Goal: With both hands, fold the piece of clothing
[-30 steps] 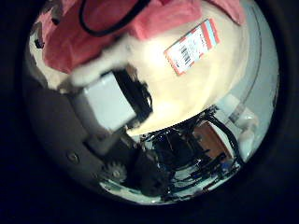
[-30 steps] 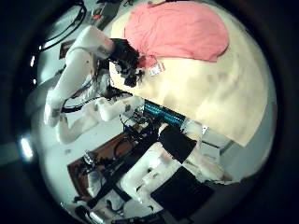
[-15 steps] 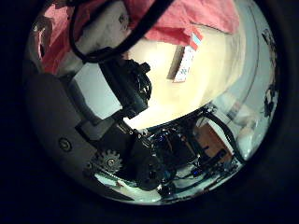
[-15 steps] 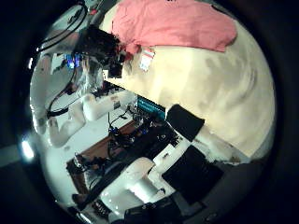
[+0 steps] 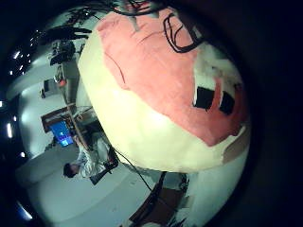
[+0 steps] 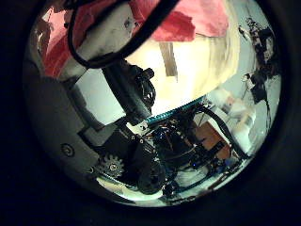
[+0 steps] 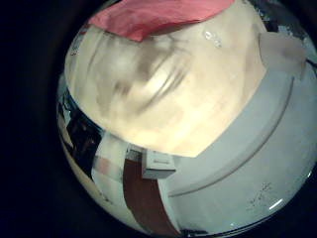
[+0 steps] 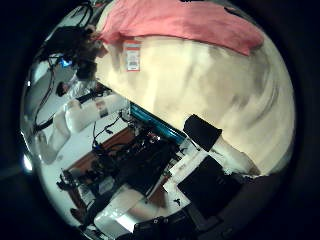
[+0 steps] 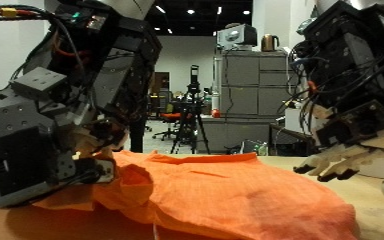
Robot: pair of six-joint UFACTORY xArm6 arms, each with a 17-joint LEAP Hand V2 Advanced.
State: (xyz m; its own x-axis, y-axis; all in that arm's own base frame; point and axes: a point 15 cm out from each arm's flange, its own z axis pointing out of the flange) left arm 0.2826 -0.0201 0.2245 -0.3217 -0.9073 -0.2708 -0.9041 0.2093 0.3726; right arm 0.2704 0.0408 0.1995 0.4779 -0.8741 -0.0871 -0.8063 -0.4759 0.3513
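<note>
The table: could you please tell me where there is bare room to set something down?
The table is bare on the near side of the orange garment, toward the right hand. It is crowded by the left hand, which is on the cloth.

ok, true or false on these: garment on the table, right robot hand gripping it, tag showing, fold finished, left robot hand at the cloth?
1. The rumpled orange fabric garment lies on the tan table. True.
2. The right robot hand grips the garment. False: it hangs clear of the cloth with relaxed fingers and holds nothing.
3. A white paper tag lies on the table at the garment's edge. True.
4. The garment is folded into a neat small square. False: it lies spread out and wrinkled.
5. The left robot hand is raised high, far from the garment. False: it is down at the garment's edge.
</note>
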